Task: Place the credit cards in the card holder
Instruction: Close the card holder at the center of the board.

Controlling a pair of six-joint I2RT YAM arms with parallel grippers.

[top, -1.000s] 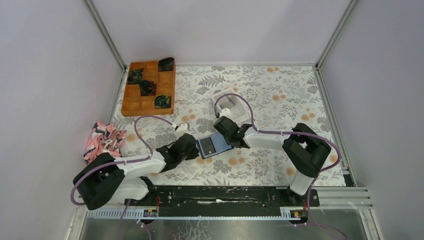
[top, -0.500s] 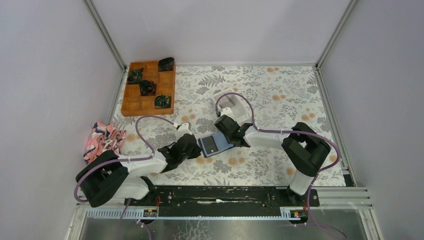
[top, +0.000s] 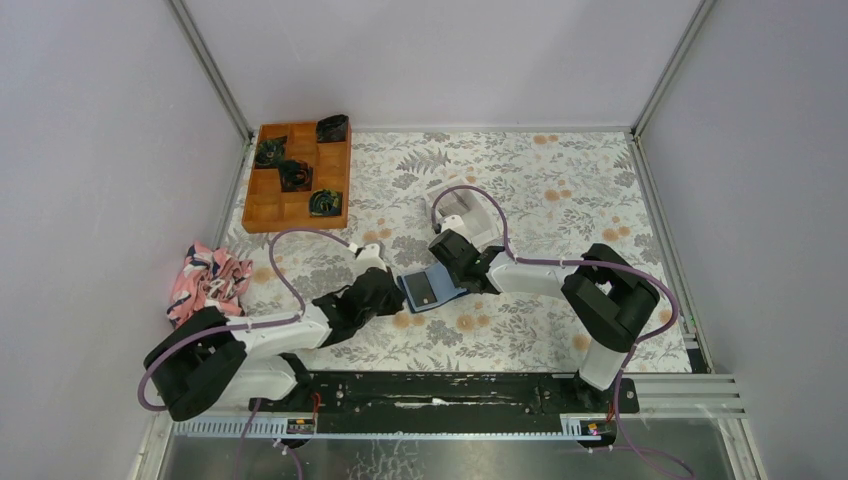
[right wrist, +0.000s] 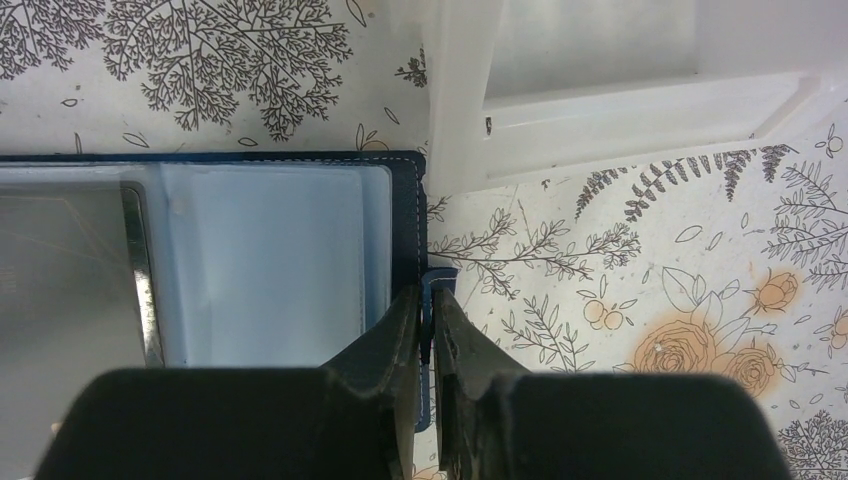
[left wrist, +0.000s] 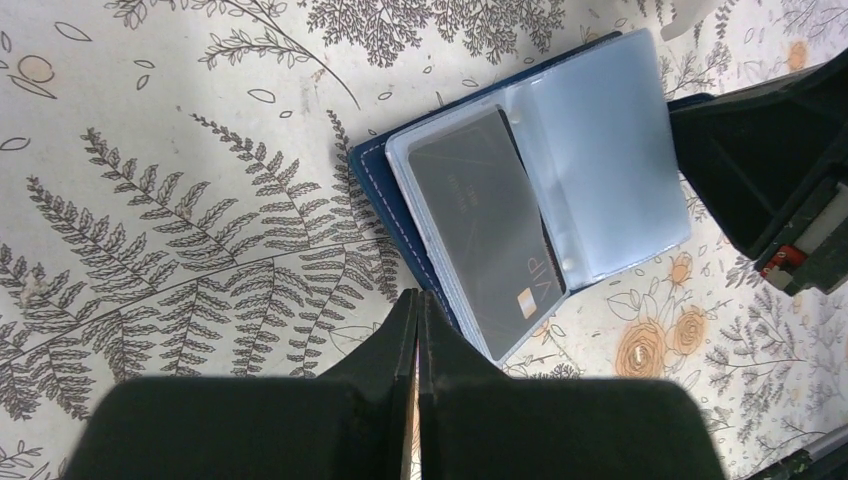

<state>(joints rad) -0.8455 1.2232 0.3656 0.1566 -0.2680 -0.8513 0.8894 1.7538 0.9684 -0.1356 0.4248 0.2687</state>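
The top view looks steeply down from above and behind the arm bases, taking in the whole worktop (top: 560,190). The left wrist camera looks down past the left pincer (left wrist: 418,325) from close range, the right wrist camera past the right pincer (right wrist: 432,325), closer yet. All three share the open card holder (top: 428,290).
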